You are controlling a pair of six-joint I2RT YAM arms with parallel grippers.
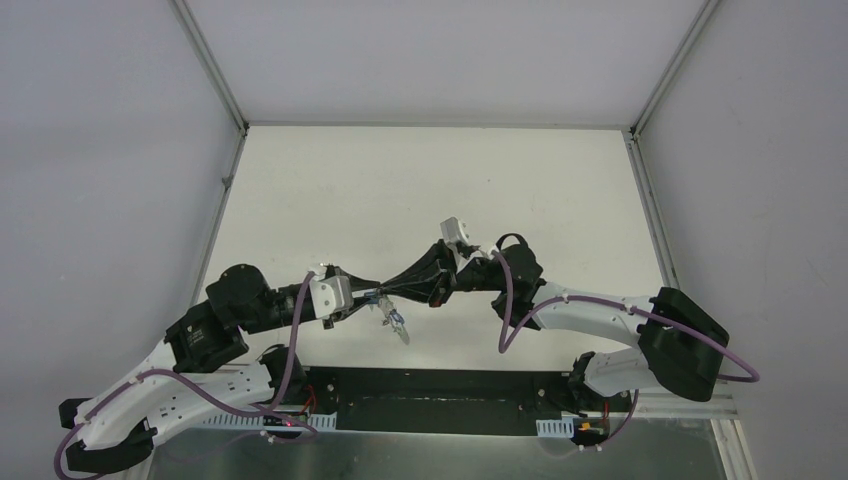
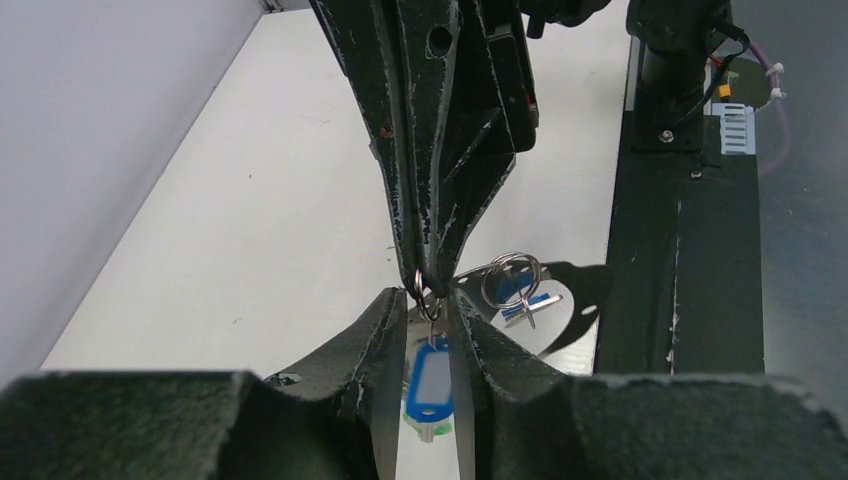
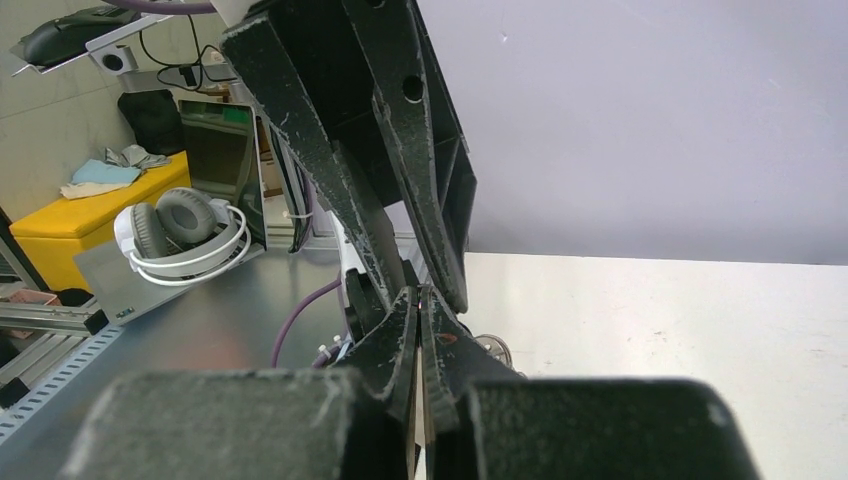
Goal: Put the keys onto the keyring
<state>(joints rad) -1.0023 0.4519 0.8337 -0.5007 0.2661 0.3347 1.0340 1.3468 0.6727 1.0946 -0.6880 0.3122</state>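
Your right claw (image 2: 427, 268) is squeezed shut, with its two fingers pressed flat together. A small loop (image 2: 428, 300) of thin silver wire sits right at its tips and looks pinched there. Your left claw (image 2: 430, 310) points straight at it, so the two claws meet tip to tip over the near part of the white table (image 1: 400, 180). The left fingers (image 2: 385, 340) stand a little apart, with the small loop between their ends. You cannot tell if they press on it or only sit beside it. A blue tag (image 2: 430, 385) hangs down from the small loop and shows in the gap between the left fingers. The keyring (image 2: 510, 278), a round silver ring, is just beside the claw tips, on the side nearer the arm bases. A key (image 2: 528, 302) with a blue head hangs on it. This ring hangs in the air above the table. Your left arm (image 1: 200, 340) comes up from the near left corner, bends at the elbow and stretches out to the right. Your right arm (image 1: 600, 315) comes from the near right corner, bends and reaches left. Both wrists are held high and almost level, in one line across the table.
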